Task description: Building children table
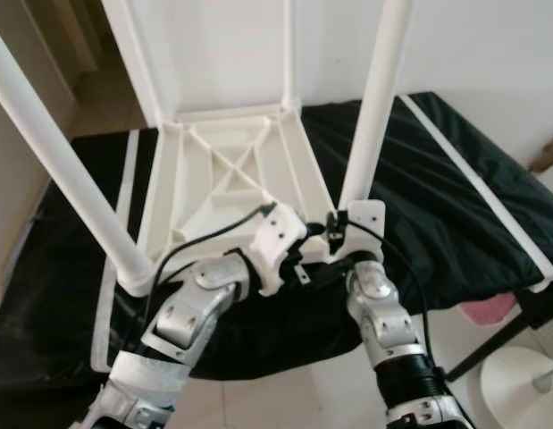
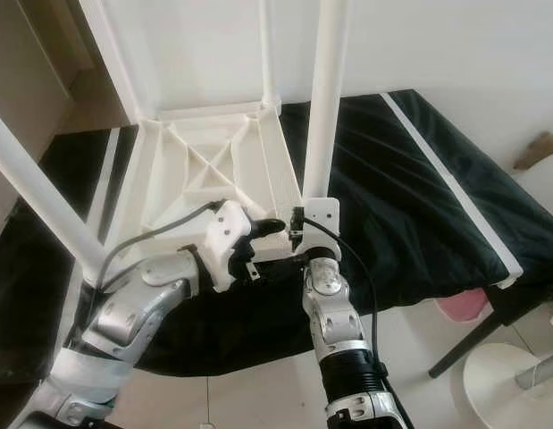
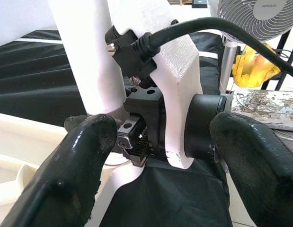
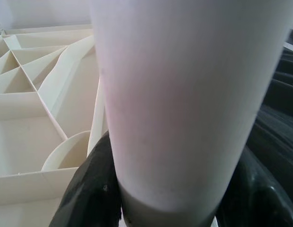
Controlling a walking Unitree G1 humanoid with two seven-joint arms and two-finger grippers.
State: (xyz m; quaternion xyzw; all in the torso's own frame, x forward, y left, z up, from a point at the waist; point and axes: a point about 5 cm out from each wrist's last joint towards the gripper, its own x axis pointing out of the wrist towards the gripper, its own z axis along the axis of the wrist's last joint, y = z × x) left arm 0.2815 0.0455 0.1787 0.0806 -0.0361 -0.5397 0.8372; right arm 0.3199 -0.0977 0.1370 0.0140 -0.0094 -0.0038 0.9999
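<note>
Since the right gripper (image 4: 160,208) is clamped round the upright table leg (image 1: 376,98) at the flipped tabletop (image 1: 231,170) near corner, w/ left gripper (image 3: 160,156) spread wide just beside, right arm's doing the seating

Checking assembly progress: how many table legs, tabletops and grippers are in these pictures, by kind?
Table legs: 4 (front left, front right, two rear)
Upturned tabletop: 1
Grippers: 2 (left gripper, right gripper around the front right leg)
Total: 7

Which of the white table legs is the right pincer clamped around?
The near-right leg, standing upright at the upturned tabletop's corner by the right pincer. The near-left leg leans away, unheld.
</note>
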